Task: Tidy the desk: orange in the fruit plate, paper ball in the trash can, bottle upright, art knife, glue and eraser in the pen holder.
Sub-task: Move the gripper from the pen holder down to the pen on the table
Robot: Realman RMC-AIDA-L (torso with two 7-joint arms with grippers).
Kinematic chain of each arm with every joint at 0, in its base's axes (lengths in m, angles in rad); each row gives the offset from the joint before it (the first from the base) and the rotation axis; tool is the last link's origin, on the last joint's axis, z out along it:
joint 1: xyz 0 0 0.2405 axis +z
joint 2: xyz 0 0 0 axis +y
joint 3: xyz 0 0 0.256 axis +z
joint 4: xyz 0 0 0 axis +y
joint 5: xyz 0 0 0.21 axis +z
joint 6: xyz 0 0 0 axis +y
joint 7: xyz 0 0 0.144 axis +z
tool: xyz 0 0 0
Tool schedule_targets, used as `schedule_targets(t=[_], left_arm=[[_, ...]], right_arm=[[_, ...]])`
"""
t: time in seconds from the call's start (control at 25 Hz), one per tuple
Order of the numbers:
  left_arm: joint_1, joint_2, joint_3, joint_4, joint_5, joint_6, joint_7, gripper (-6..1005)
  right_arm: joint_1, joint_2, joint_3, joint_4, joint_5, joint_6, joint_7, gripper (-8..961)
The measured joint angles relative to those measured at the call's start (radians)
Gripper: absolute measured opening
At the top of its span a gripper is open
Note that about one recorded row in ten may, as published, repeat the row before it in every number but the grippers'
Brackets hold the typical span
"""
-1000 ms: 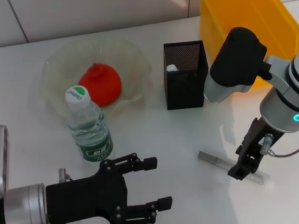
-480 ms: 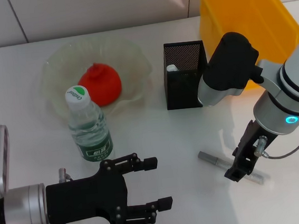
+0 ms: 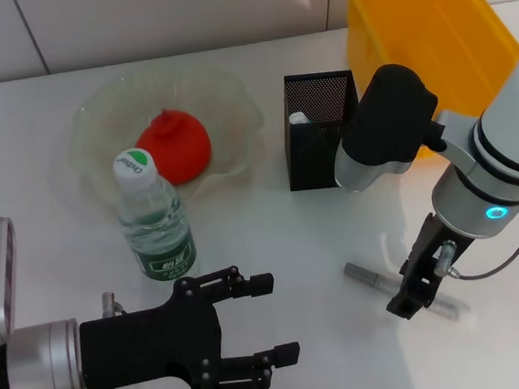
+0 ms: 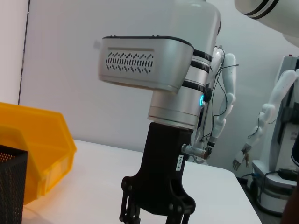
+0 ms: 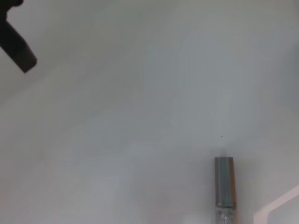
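Observation:
The orange lies in the pale-green fruit plate. The bottle stands upright in front of the plate. The black mesh pen holder holds a small white-topped item. The art knife lies flat on the table, its grey end toward the left; it also shows in the right wrist view. My right gripper is low over the knife's middle. My left gripper is open and empty at the front left. The eraser, the glue and the paper ball are out of view.
The yellow trash can stands at the back right, just behind my right arm. The left wrist view shows the right arm's gripper, the bin and the pen holder's corner.
My right arm has shifted left, bringing its gripper a little further along the knife. The left arm and the other things have not moved.

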Motion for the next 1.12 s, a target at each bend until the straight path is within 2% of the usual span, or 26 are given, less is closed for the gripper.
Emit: schedule_targets(t=[0.32,1.12], left_arm=[[0.003,0.001,0.0,0.0,0.0,0.004,0.0,802],[0.008,0.002,0.0,0.0,0.0,0.006,0.0,802]], right_arm=[[0.01,0.001,-0.002,0.006,-0.023,0.009,0.022,386],[0.037,0.002,-0.041,0.053,-0.019,0.033,0.022,378]])
